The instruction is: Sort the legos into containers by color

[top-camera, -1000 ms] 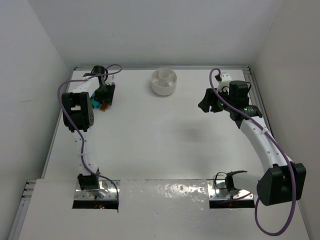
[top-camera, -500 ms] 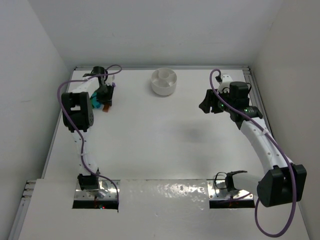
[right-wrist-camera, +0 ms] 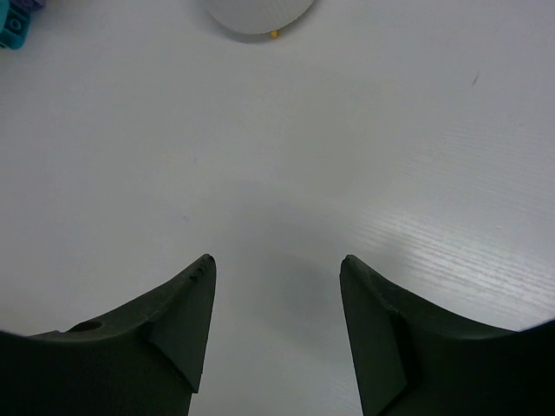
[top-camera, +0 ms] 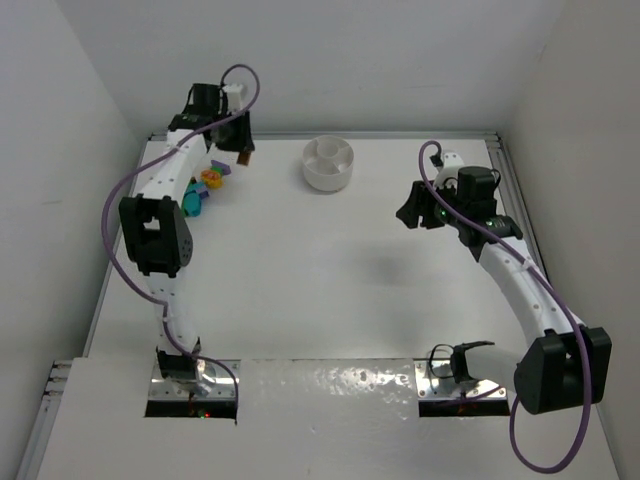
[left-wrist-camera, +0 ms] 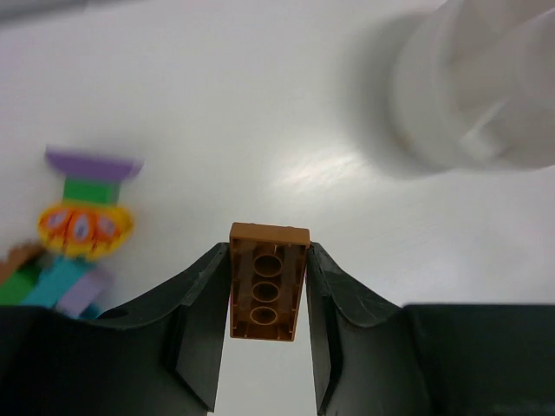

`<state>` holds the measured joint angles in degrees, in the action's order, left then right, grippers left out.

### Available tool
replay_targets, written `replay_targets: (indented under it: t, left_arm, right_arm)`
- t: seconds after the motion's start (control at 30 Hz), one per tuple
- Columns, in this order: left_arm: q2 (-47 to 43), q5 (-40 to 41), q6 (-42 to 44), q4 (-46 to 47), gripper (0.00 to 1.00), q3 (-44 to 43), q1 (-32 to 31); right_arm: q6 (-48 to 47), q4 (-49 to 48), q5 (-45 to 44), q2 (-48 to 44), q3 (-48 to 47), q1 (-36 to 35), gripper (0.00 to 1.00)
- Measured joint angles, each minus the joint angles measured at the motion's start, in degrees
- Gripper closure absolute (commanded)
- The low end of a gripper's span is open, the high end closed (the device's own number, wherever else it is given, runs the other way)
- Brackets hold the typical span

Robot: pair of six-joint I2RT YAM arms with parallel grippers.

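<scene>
Between the fingers of the left gripper (left-wrist-camera: pixel 269 260) sits one orange brick (left-wrist-camera: pixel 269 282), pinched by its long sides with its hollow, tubed underside toward the wrist camera. The jaws are closed on it, and it hangs clear of the table (top-camera: pixel 330 270). The other legos (top-camera: pixel 205 184) lie in a loose cluster near the table's far-left corner, just beside that gripper in the top view. They include a purple piece, a green one, a yellow-and-orange one, teal and pale lilac, several touching or stacked. The white dish (top-camera: pixel 328 163) stands near the middle of the far edge, well apart from the cluster and to the right of the held brick. A tiny yellow bit (right-wrist-camera: pixel 274 35) shows at its foot in the right wrist view. Over the right half of the table the right gripper (right-wrist-camera: pixel 276 264) hovers, its fingers spread — nothing between them.
</scene>
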<state>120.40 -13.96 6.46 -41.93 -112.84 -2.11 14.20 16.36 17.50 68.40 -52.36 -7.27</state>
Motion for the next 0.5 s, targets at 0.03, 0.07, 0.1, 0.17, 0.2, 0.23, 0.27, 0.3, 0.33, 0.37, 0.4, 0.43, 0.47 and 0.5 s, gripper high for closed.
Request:
replay_targets:
  t: [0.03,0.07,0.1,0.17,0.2,0.23,0.27,0.3,0.33,0.37,0.4,0.43,0.47,0.5]
  left_arm:
    - [-0.5,-0.9,-1.2,2.2,1.0,-1.4,-1.4]
    - [-0.6,-1.9,-2.5,4.5,1.0,-2.6,-3.0]
    - [-0.7,-2.7,-3.8,7.0,1.0,-3.6,-4.4]
    - [-0.4,-5.0,-7.7,12.8,1.0,-4.7,-7.3]
    - [0.0,-6.2,-9.9,15.5,1.0,-5.2,-8.6]
    - [0.8,-7.4,-12.0,17.9,1.0,-6.0,-9.9]
    - [2.0,-8.3,-13.9,20.2,1.0,-7.3,-11.0]
    - [3.6,-9.0,-15.4,22.0,1.0,-8.9,-11.8]
    - [5.3,-9.3,-16.6,24.0,1.0,-10.5,-12.4]
    - [6.7,-9.3,-17.5,25.5,1.0,-11.4,-12.7]
    - [8.2,-9.3,-18.4,26.9,1.0,-12.1,-12.9]
    - [9.6,-9.3,-19.1,28.1,1.0,-12.6,-13.0]
    - [10.6,-9.2,-19.6,28.9,1.0,-12.8,-13.0]
    - [11.9,-9.2,-20.2,29.7,1.0,-13.0,-13.0]
  right_arm:
    - [0.2,-0.2,0.2,0.0,0.3,0.0,0.42]
    - [0.4,-0.4,0.6,0.0,0.6,0.0,0.42]
    - [0.6,-0.5,0.8,0.0,0.9,0.0,0.42]
    - [0.9,-0.7,1.3,0.0,1.2,0.0,0.42]
    - [0.9,-0.7,1.5,0.0,1.3,0.0,0.42]
    - [0.9,-0.8,1.7,0.0,1.3,0.0,0.42]
    - [0.9,-0.8,2.0,0.0,1.3,0.0,0.42]
    - [0.9,-0.8,2.2,0.0,1.4,0.0,0.42]
    - [0.9,-0.8,2.3,0.0,1.5,0.0,0.42]
    - [0.8,-0.8,2.4,0.0,1.6,0.0,0.42]
    - [0.8,-0.7,2.5,0.0,1.7,0.0,0.42]
    - [0.8,-0.6,2.5,0.0,1.7,0.0,0.42]
    - [0.9,-0.4,2.6,0.0,1.7,0.0,0.42]
    - [0.9,-0.3,2.6,0.0,1.7,0.0,0.42]
